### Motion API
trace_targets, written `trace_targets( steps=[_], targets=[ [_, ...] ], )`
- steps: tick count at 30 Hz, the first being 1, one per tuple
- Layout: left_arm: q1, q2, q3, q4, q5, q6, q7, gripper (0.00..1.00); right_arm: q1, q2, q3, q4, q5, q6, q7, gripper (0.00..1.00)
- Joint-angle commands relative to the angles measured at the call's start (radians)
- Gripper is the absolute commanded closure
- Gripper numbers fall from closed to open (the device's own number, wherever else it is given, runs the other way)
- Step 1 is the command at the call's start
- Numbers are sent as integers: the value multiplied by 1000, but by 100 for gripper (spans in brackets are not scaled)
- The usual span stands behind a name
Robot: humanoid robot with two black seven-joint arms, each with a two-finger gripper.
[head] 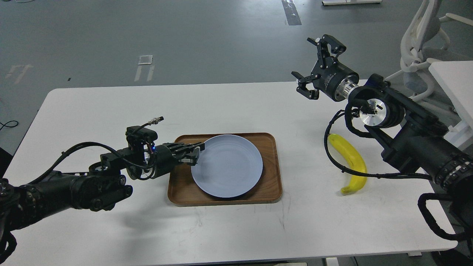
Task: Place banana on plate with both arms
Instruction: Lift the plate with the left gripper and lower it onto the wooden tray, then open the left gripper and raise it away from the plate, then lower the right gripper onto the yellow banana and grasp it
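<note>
The pale blue-grey plate (229, 166) lies flat on the brown wooden tray (269, 146) at the table's middle. My left gripper (196, 153) reaches in from the left and is opening at the plate's left rim, low over the tray. The yellow banana (351, 160) lies on the white table to the right of the tray, partly crossed by my right arm's cable. My right gripper (308, 62) is open and empty, raised above the table's far right, well behind the banana.
The white table (221, 107) bears the tray and the banana. A white chair (417, 44) and another white tabletop (454, 81) stand at the far right, behind my right arm. Grey floor lies beyond the table's far edge.
</note>
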Motion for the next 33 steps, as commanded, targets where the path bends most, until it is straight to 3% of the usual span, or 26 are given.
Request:
trace_targets(
  steps=[1,2,10,12,13,15,19,21,23,25,28,33],
  targets=[
    [-6,1,-13,-6,-15,0,0,24,0,0,0,0,0,0,-1,1],
    [-9,7,-24,-6,-24,0,0,4,0,0,0,-1,0,0,-1,1],
    [-77,15,-284,-9,-360,-14,0,2,9,-26,-72,14,-72,3,-6,1],
    [-107,16,-349,-6,-496,-101,0,2,29,-73,-149,40,-238,3,-4,3],
    [-108,16,-349,-6,-497,-101,0,2,29,-74,-149,40,-239,3,-4,3],
    [-134,28,-398,-5,-640,-248,0,2,40,-151,-230,118,-439,5,-3,5],
    [-149,39,-508,-5,-864,-333,0,2,91,-306,-388,264,-763,8,1,6],
    [-148,41,-548,-5,-921,-341,42,2,102,-353,-436,314,-849,8,4,6],
    [-138,42,-645,-5,-1009,-371,163,2,108,-451,-520,418,-986,9,7,6],
    [-131,39,-706,-2,-1044,-399,229,2,106,-501,-575,454,-1107,9,8,6],
    [-109,35,-742,-2,-1055,-405,257,2,92,-534,-630,465,-1218,9,27,7],
    [-98,25,-760,-3,-1070,-407,262,2,68,-546,-697,462,-1299,8,36,8]
  ],
)
